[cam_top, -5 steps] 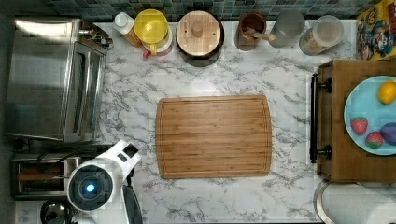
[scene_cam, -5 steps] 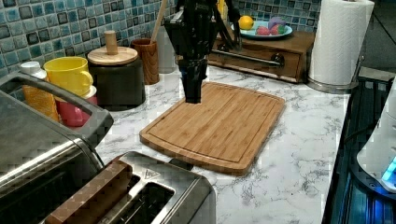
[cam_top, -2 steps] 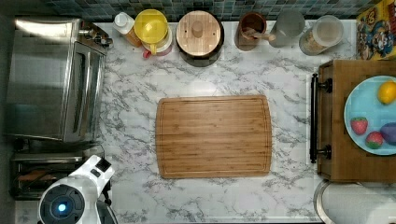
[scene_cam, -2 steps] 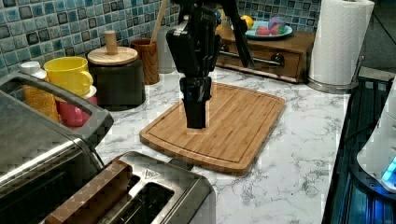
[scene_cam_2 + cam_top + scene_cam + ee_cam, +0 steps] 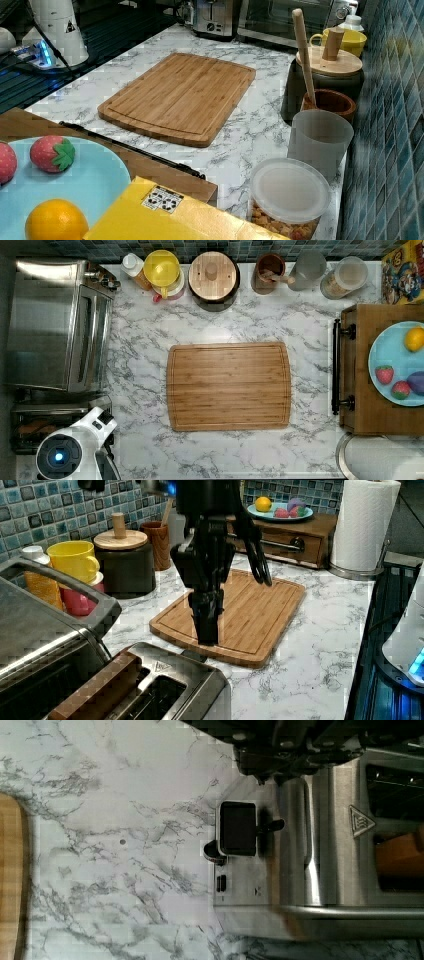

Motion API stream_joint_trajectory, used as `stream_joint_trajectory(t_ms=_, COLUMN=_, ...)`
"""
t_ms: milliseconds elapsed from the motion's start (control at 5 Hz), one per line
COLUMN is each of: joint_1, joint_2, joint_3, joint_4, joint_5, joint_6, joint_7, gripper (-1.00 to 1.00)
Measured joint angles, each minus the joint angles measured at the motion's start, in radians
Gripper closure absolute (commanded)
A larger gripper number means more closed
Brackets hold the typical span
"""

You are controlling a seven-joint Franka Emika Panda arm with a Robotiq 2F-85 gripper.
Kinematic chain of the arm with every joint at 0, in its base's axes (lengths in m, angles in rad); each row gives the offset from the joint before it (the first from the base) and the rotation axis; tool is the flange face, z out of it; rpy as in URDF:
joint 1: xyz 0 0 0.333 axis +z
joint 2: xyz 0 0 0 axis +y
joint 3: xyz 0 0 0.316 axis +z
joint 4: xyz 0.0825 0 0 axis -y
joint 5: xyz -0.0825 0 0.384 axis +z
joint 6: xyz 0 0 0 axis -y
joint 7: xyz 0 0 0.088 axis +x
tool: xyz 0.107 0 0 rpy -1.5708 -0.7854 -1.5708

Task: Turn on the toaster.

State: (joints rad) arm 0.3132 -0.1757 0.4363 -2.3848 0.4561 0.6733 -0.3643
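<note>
The toaster (image 5: 165, 690) is a small steel box at the left view's bottom, with a brown slice (image 5: 95, 690) standing in one slot. In the top view the toaster (image 5: 35, 422) sits at the lower left, partly under the arm's white wrist (image 5: 75, 450). My gripper (image 5: 206, 637) points straight down with its fingers together and nothing in them. It hangs over the toaster's lever end. The wrist view looks down on the toaster (image 5: 320, 845) and its black side lever (image 5: 238, 828), which juts over the marble counter.
A large steel toaster oven (image 5: 55, 325) stands beside the toaster. A bamboo cutting board (image 5: 229, 386) lies mid-counter. A yellow mug (image 5: 162, 267) and a lidded jar (image 5: 212, 272) line the back wall. A wooden box (image 5: 360, 410) carries a fruit plate, with a paper towel roll (image 5: 362, 525) nearby.
The arm has travelled from beside the cutting board toward the toaster, to the top view's lower left, and has come lower. The fingers stay together.
</note>
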Motion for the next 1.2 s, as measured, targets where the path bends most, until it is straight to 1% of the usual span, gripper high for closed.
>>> stream_joint_trajectory(t_ms=200, joint_1=-0.012, joint_2=0.033, joint_3=0.029, joint_4=0.0, joint_5=-0.011, joint_6=0.023, joint_7=0.042, gripper=1.0)
stream_joint_trajectory(t_ms=400, joint_1=-0.021, joint_2=0.058, joint_3=0.036, joint_4=-0.002, joint_5=-0.012, joint_6=0.059, joint_7=0.059, gripper=1.0)
stream_joint_trajectory(t_ms=600, joint_1=-0.04, joint_2=0.057, joint_3=0.036, joint_4=-0.002, joint_5=-0.08, joint_6=0.059, joint_7=0.059, gripper=1.0)
stream_joint_trajectory(t_ms=800, joint_1=-0.065, joint_2=0.055, joint_3=0.036, joint_4=-0.002, joint_5=-0.097, joint_6=0.059, joint_7=0.06, gripper=1.0)
stream_joint_trajectory(t_ms=1000, joint_1=-0.073, joint_2=0.068, joint_3=0.027, joint_4=0.004, joint_5=-0.095, joint_6=0.058, joint_7=0.06, gripper=1.0)
stream_joint_trajectory(t_ms=1200, joint_1=-0.07, joint_2=0.088, joint_3=0.026, joint_4=0.014, joint_5=-0.068, joint_6=0.051, joint_7=0.059, gripper=1.0)
